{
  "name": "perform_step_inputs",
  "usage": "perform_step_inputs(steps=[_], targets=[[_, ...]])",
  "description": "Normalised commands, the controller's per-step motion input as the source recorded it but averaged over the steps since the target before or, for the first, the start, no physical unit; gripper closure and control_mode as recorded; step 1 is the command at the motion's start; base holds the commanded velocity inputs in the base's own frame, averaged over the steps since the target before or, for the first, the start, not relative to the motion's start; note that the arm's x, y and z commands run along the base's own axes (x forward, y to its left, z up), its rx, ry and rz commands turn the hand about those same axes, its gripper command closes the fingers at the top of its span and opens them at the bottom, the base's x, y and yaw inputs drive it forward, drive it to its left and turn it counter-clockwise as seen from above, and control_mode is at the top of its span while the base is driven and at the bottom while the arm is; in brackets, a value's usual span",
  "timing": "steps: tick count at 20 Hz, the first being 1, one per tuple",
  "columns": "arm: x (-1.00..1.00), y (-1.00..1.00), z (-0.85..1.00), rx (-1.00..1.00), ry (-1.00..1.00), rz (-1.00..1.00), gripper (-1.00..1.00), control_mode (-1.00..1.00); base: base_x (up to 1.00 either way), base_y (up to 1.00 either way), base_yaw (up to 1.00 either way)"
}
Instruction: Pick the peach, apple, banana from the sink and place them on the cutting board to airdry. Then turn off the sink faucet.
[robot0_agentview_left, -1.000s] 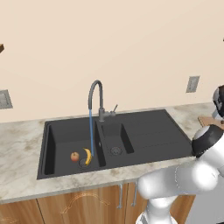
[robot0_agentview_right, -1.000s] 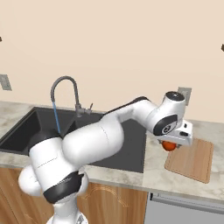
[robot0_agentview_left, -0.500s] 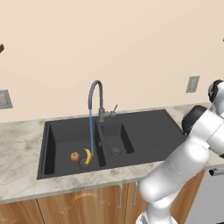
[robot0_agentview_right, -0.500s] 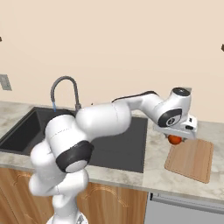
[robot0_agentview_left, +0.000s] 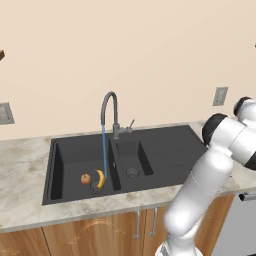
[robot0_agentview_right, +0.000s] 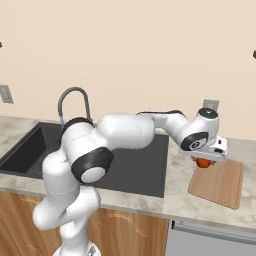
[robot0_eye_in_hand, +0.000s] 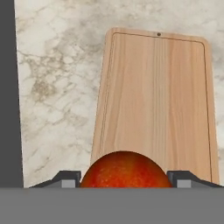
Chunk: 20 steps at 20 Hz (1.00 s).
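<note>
Gripper (robot0_eye_in_hand: 124, 175): clamped on a red-orange round fruit (robot0_eye_in_hand: 124, 169), one finger on each side of it (hand view).
Hand view, board: cutting board (robot0_eye_in_hand: 157, 100) directly below the fruit, long axis running away from the camera, hanging hole at the far end; marble counter (robot0_eye_in_hand: 57, 87) to its left, black sink edge (robot0_eye_in_hand: 8, 92) at far left.
Right base view, arm: stretched out to the right across the sink (robot0_agentview_right: 135, 165), hand pointing down, gripper (robot0_agentview_right: 205, 161) with the fruit (robot0_agentview_right: 203, 162) above the board's (robot0_agentview_right: 220, 185) left near part; cannot tell whether fruit touches the wood.
Right base view, faucet: gooseneck (robot0_agentview_right: 74, 97) partly behind the arm.
Left base view, banana: banana (robot0_agentview_left: 100, 178) lies in the large left basin (robot0_agentview_left: 80, 167), long axis near-to-far, curved; small red fruit (robot0_agentview_left: 85, 178) just to its left.
Left base view, water: blue stream (robot0_agentview_left: 104, 150) from the faucet (robot0_agentview_left: 111, 112) lands at the banana.
Left base view, arm: rises at lower right, bends off toward the right edge.
</note>
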Motion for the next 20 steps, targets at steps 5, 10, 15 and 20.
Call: perform_step_inputs(steps=[5,10,15,20], targets=[[0.05,-0.38,0.00,0.10,0.00,0.07,1.00,-1.00,0.00,0.00,0.00],[0.21,-0.19,-0.01,0.06,0.03,0.04,1.00,-1.00,0.00,0.00,0.00],[0.14,-0.09,-0.11,0.01,0.04,0.01,1.00,-1.00,0.00,0.00,0.00],[0.11,0.00,-0.28,0.00,0.03,0.01,1.00,-1.00,0.00,0.00,0.00]])
